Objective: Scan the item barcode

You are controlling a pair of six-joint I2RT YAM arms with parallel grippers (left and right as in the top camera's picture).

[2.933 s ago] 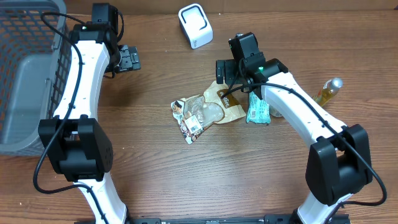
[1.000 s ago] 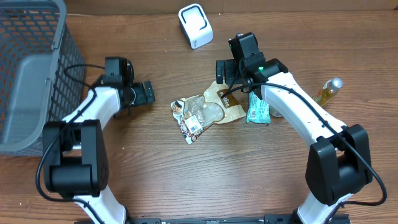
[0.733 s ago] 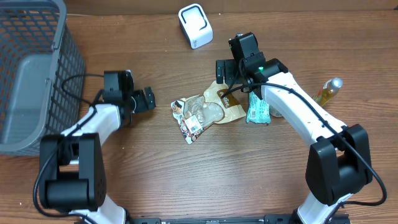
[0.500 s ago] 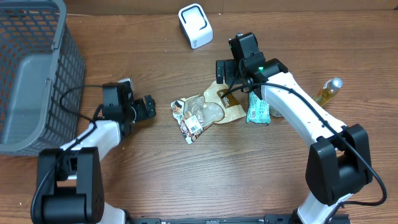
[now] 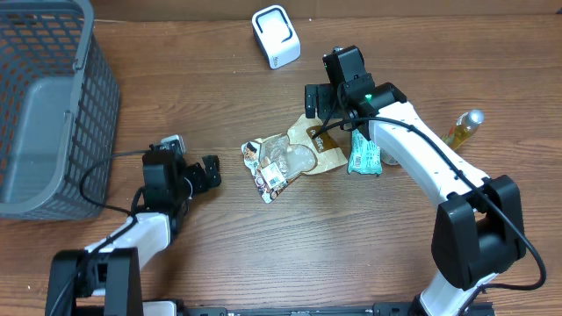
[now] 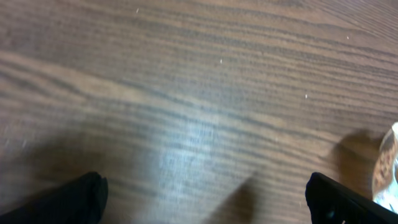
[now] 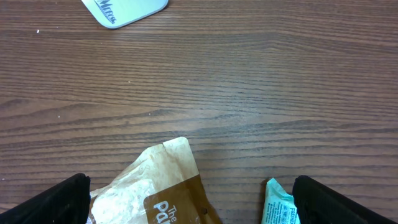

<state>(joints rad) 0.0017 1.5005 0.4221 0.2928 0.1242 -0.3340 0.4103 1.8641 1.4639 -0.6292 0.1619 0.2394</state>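
Three items lie mid-table: a clear snack packet (image 5: 277, 166) with a barcode label, a brown paper bag (image 5: 322, 146) and a teal packet (image 5: 363, 158). The white scanner (image 5: 276, 36) stands at the back. My left gripper (image 5: 209, 174) is open and empty, low over bare wood just left of the clear packet (image 6: 388, 168). In its wrist view, the left gripper (image 6: 205, 205) has only table between its fingers. My right gripper (image 5: 329, 112) hovers open over the bag's top corner (image 7: 168, 183), with the teal packet (image 7: 280, 202) by its right finger and the scanner's base (image 7: 124, 9) ahead.
A grey mesh basket (image 5: 79, 79) fills the back left corner. A small bottle (image 5: 464, 126) lies at the right, beyond the right arm. Bare wood runs along the front of the table.
My left arm has swung from beside the basket toward the front and now sits lower and nearer the clear packet, still open. The right arm and the items have not moved.
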